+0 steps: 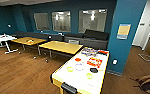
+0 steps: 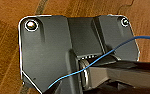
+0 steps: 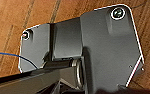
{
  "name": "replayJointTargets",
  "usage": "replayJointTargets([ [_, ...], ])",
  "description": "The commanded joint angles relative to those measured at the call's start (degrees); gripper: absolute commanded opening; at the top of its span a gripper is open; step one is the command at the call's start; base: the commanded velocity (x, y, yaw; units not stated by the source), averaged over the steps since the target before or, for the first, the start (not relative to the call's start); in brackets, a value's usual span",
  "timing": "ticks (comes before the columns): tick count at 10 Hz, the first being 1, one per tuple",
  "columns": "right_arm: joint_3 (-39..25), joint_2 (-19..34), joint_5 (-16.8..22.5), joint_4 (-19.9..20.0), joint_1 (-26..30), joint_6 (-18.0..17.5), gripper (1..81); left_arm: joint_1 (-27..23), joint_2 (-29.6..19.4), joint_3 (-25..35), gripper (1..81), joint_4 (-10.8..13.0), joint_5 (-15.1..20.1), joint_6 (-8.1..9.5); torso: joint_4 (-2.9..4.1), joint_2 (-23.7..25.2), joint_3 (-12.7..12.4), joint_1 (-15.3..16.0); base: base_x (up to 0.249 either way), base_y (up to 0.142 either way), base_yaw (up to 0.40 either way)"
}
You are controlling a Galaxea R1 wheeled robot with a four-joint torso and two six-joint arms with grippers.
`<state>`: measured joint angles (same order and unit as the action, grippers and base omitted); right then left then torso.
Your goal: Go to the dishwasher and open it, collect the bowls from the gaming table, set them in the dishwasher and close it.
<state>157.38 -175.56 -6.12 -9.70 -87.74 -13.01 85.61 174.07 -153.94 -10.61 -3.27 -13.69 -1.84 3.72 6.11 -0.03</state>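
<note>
The gaming table (image 1: 66, 78), glossy white top with a yellow rim, stands ahead and slightly right in the head view, its near end low in the picture. Bowls lie on it: a red one (image 1: 77, 59), a yellow-green one (image 1: 70, 69), a second yellow-green one (image 1: 89, 75) and a black one (image 1: 93, 70). A flat pale purple ring (image 1: 79, 66) lies among them. The dishwasher is out of view. Both wrist views look down on wooden floor past the robot's own dark plate.
A red and yellow box (image 1: 94, 62) and a stack of boxes (image 1: 89, 51) sit on the table's far end. Two yellow-topped tables (image 1: 61, 47) (image 1: 28, 40), a white table (image 1: 2, 38) and a dark sofa (image 1: 91, 38) stand behind. A teal pillar (image 1: 126, 37) rises to the right.
</note>
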Motion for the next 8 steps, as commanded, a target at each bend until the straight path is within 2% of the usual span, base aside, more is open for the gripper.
replayJointTargets([
  [1,-0.2,-0.1,2.7,-0.3,2.8,0.2,81.1,-2.4,0.1,0.2,81.1,-0.5,3.7,-0.20,0.00,0.0,0.0,0.0,0.000,0.000,-0.363],
  [7,-0.2,-0.1,2.7,-0.3,2.8,0.2,81.1,-2.3,0.1,0.2,81.1,-0.6,3.6,-0.20,0.00,0.0,0.0,0.0,0.000,0.000,-0.334],
  [8,-0.2,-0.1,2.6,-0.3,2.7,0.2,81.1,-2.4,0.2,0.2,81.1,-0.6,3.6,-0.20,0.00,0.0,0.0,0.0,0.000,-0.148,0.000],
])
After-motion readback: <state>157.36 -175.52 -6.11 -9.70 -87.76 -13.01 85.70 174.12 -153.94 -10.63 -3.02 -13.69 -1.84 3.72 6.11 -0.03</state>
